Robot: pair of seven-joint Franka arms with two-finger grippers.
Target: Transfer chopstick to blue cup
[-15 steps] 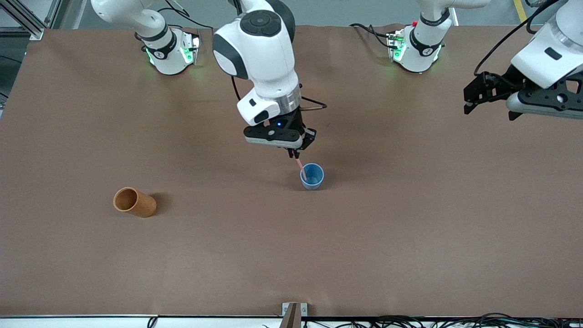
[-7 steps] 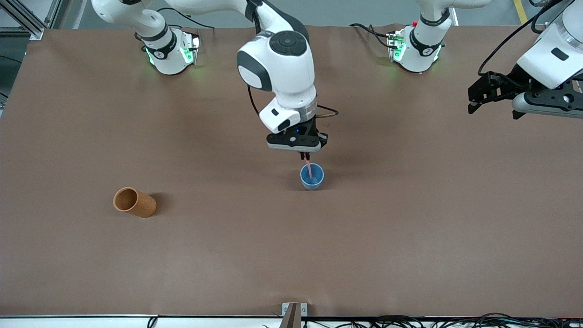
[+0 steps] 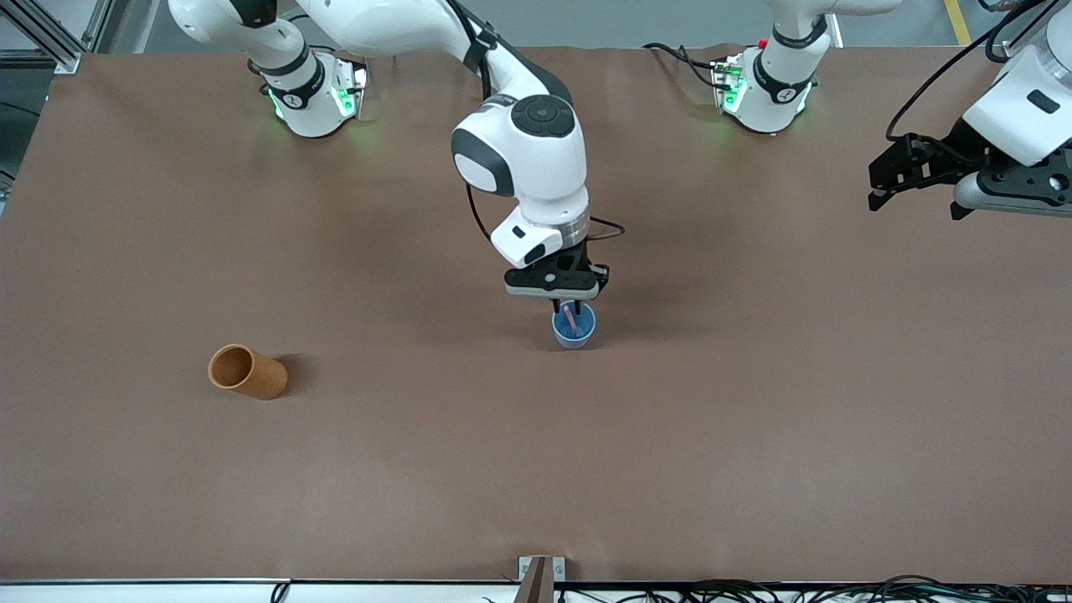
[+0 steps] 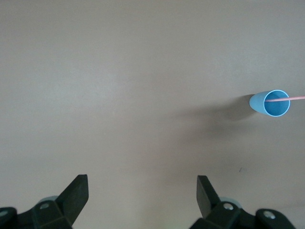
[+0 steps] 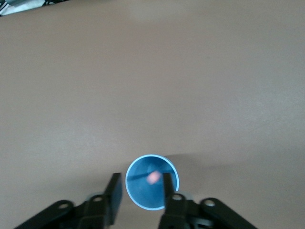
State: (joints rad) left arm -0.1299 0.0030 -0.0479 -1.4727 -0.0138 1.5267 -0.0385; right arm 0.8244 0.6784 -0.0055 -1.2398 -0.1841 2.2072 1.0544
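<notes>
Chopstick point(image 3: 569, 317), thin straight light-pink stick, stood nearly upright inside the small light-blue tapered tumbler w/ darker blue inside, the blue cup point(image 3: 574, 326), lower end down in the cup, top poking above the rim. My right wrist view caught its pink tip point(image 5: 153, 177) end-on in the cup's mouth point(image 5: 143, 191).

My right gripper point(image 3: 568, 306) hung directly over that cup, fingers pointing down at the rim. Its two black fingers point(image 5: 115, 193) stood apart, one on each side of the chopstick's top, w/ a gap showing btwn them and the stick: released, not pinching it.

Blue cup stood upright on the brown paper-covered table point(image 3: 754, 435), about mid-table, casting a soft shadow.

My left gripper point(image 3: 875, 186) waited in the air over the left arm's end of the table, well apart from the cup, holding nothing. Left wrist view showed its fingers point(image 4: 76, 191) spread wide, bare table btwn them, and farther off the blue cup point(image 4: 271, 103) w/ the chopstick point(image 4: 286, 99) sticking out past its rim.

Taller orange-brown cylindrical cup point(image 3: 247, 371) stood upright toward the right arm's end of the table, somewhat nearer the front camera than the blue cup, open mouth visible, well apart from everything else.
</notes>
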